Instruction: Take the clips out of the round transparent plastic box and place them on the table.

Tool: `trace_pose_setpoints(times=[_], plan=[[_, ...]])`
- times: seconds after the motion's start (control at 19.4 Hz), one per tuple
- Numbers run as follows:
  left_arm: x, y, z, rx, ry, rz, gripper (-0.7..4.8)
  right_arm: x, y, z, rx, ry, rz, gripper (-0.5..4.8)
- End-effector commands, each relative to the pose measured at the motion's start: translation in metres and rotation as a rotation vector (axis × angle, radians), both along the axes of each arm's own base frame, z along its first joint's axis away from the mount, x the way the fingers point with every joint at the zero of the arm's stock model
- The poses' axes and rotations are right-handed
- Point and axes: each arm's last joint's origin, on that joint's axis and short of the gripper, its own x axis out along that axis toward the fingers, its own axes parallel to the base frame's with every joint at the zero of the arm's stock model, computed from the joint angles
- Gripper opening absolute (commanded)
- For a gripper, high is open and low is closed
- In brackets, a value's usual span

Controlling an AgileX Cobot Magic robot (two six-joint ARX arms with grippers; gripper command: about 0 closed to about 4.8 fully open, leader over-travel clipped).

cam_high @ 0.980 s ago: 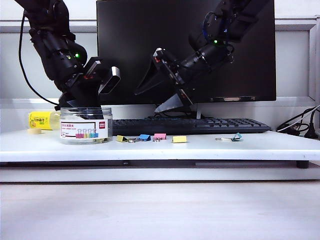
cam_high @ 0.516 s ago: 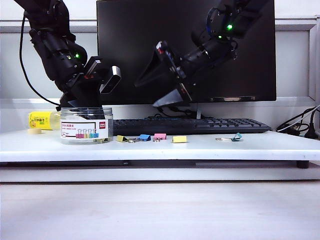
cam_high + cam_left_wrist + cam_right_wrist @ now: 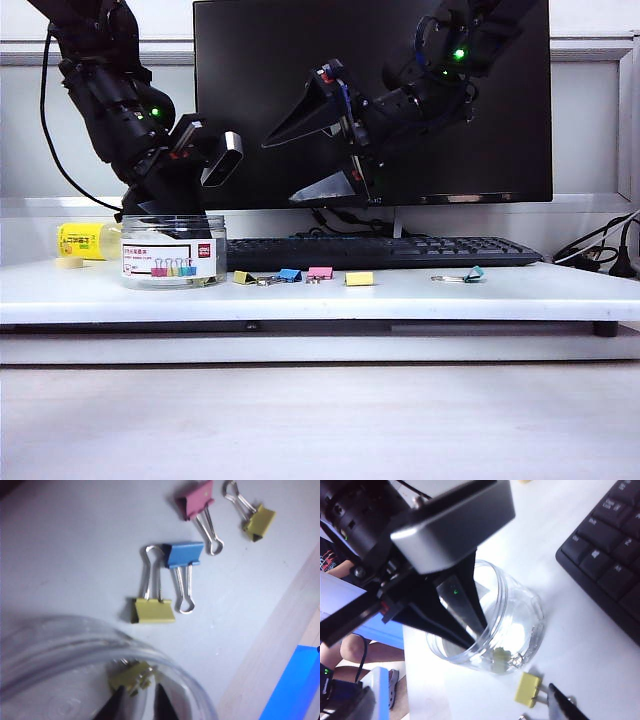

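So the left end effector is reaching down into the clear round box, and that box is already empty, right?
Not empty. The left end effector does reach into the round transparent plastic box, but the left wrist view shows a yellow clip still inside, right at its fingertips. The right wrist view shows it too.

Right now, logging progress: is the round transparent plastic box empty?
Not empty: one yellow binder clip lies inside the round transparent plastic box, at the left gripper fingertips.

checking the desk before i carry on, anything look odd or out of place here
Nothing looks damaged or spilled. The jar stands upright with the left tool inside by a yellow clip. Other clips lie loose on the table. The right tool hangs open above.
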Motion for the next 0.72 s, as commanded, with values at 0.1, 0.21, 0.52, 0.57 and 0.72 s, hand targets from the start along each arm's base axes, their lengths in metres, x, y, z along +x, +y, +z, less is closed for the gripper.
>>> trace_pose_setpoints(times=[0.1, 0.21, 0.52, 0.57, 0.72], plan=[[0.004, -0.002, -0.011, 0.000, 0.021, 0.003, 0.80, -0.002, 0.000, 0.005, 0.012, -0.009, 0.009, 4.41], [0.004, -0.002, -0.012, 0.001, 0.030, 0.002, 0.80, -0.002, 0.000, 0.005, 0.011, -0.009, 0.009, 4.41], [-0.004, 0.001, -0.006, 0.020, 0.056, -0.043, 0.81, -0.002, 0.000, 0.005, 0.011, -0.009, 0.009, 4.41], [-0.005, 0.002, -0.002, 0.035, 0.041, -0.043, 0.81, -0.002, 0.000, 0.005, 0.011, -0.009, 0.009, 4.41], [-0.013, 0.008, 0.032, 0.066, -0.082, -0.028, 0.81, -0.002, 0.001, 0.005, 0.011, -0.009, 0.011, 4.41]])
